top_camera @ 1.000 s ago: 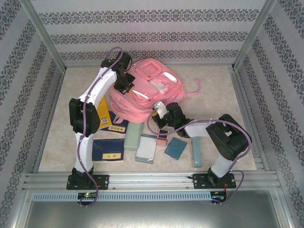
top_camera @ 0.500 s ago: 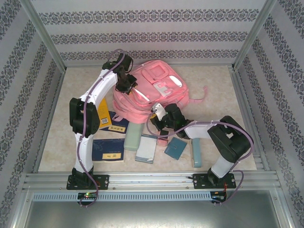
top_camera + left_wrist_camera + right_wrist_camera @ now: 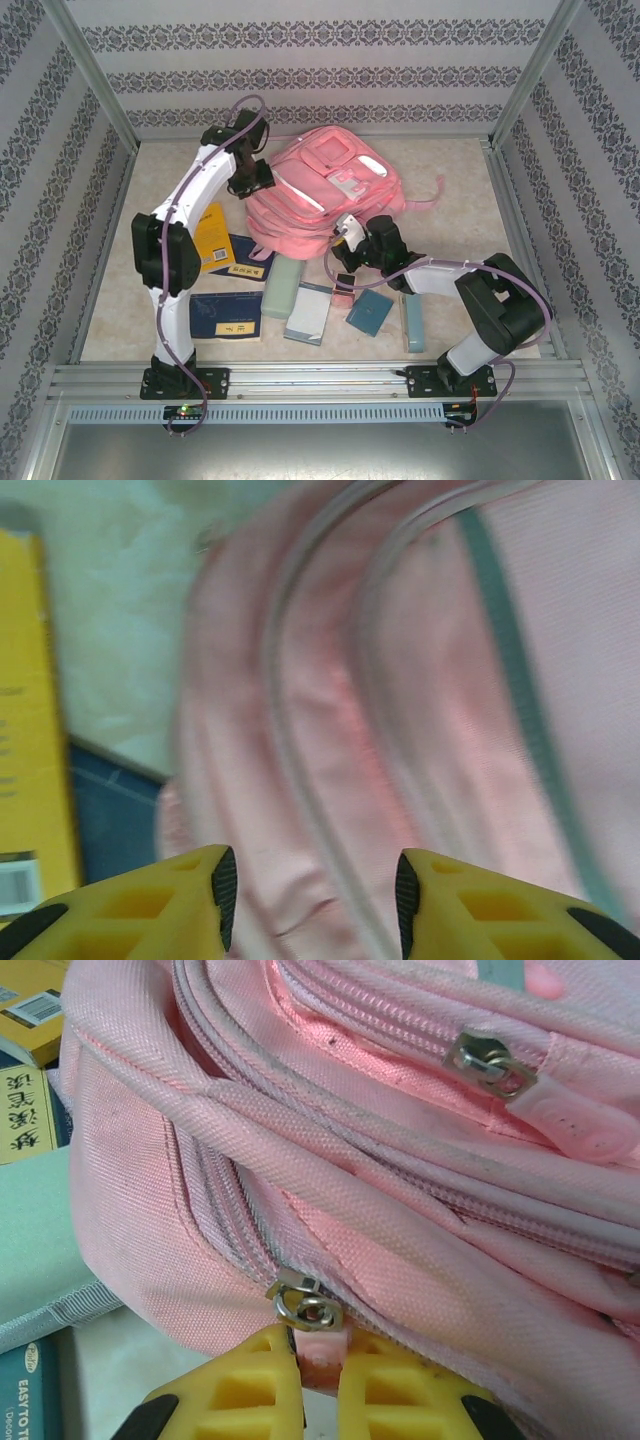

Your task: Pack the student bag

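**Top view:** The floor is a beige marbled tabletop [image 3: 460, 200], boxed in by aluminium rails [image 3: 320, 375]. The walls [image 3: 320, 60] are papered in pale stripes with dark ornament bands. The student bag [image 3: 325, 190] lies flat at far-centre of the table with its front pockets up. The left gripper [image 3: 258, 180] sits at the bag's left edge, and the right gripper [image 3: 350, 232] at its near edge. Loose items lie flat on the table, on the near side of the bag:
- yellow book [image 3: 210, 235]
- dark blue book [image 3: 228, 315]
- green case [image 3: 280, 287]
- pale box [image 3: 308, 312]
- teal booklet [image 3: 370, 312]

**Left wrist:** The left gripper [image 3: 310, 900] is released. Its yellow fingers [image 3: 190, 905] stand apart with nothing between them. Beyond them is blurred pink bag fabric [image 3: 420, 680]. The yellow book [image 3: 30, 710] is at the left edge, with a bare patch of tabletop [image 3: 110, 610] above it.

**Right wrist:** The right gripper [image 3: 320, 1385] is clenched on a pink zipper pull [image 3: 320, 1348]. The pull hangs from a metal slider [image 3: 305, 1302] on the bag's [image 3: 400, 1190] lower zip. A second slider [image 3: 490, 1065] at upper right, with its own pull, is untouched. The green case [image 3: 40, 1250] lies just beside the bag at left. A corner of the yellow book [image 3: 30, 1005] shows at top left.
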You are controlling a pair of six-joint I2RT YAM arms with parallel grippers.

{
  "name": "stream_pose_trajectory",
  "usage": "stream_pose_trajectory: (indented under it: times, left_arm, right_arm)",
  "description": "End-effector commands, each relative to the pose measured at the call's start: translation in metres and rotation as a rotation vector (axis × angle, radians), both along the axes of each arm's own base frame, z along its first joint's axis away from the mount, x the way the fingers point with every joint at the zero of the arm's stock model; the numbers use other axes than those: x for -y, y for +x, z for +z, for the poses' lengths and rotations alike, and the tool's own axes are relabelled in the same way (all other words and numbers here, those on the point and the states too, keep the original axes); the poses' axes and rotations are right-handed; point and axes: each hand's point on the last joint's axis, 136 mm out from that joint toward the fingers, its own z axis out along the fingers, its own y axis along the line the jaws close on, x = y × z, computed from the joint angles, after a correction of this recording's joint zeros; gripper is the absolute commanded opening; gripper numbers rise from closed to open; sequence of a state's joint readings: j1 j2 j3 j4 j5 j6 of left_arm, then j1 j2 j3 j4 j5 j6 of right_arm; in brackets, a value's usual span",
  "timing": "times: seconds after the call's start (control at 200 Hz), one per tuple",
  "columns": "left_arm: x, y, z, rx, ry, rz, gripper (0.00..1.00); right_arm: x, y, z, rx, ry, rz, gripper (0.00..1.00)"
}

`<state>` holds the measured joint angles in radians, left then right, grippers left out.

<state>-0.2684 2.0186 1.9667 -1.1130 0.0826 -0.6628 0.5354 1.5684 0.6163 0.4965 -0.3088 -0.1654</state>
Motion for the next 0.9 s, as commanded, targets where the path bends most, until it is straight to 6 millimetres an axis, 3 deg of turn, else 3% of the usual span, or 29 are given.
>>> stream_pose_trajectory:
  times: [0.0,0.115,0.275,0.52,0.655,0.769,0.894]
  left_arm:
    - [-0.023,-0.006,-0.001,0.021,0.014,-0.009,0.47]
    - [-0.026,-0.011,-0.022,-0.024,-0.099,0.064,0.47]
    - [-0.023,-0.002,-0.037,-0.012,-0.197,0.071,0.48]
    - [0.002,0.019,-0.038,0.085,-0.404,0.058,0.56]
    - [0.009,0.02,-0.046,0.084,-0.458,0.073,0.55]
    - [0.004,0.012,-0.058,0.051,-0.435,0.097,0.45]
    - [0.001,0.008,-0.065,0.041,-0.444,0.16,0.16]
  right_arm:
    - [-0.002,0.006,0.029,0.099,0.053,0.027,0.0]
    - [0.0,0.006,0.031,0.1,0.06,0.024,0.0]
    - [0.001,0.006,0.033,0.1,0.073,0.021,0.0]
    - [0.0,0.004,0.038,0.095,0.108,0.039,0.0]
    - [0.002,0.007,0.042,0.094,0.121,0.032,0.0]
    - [0.007,0.011,0.044,0.085,0.135,0.011,0.0]
    - [0.01,0.017,0.045,0.073,0.151,-0.008,0.0]
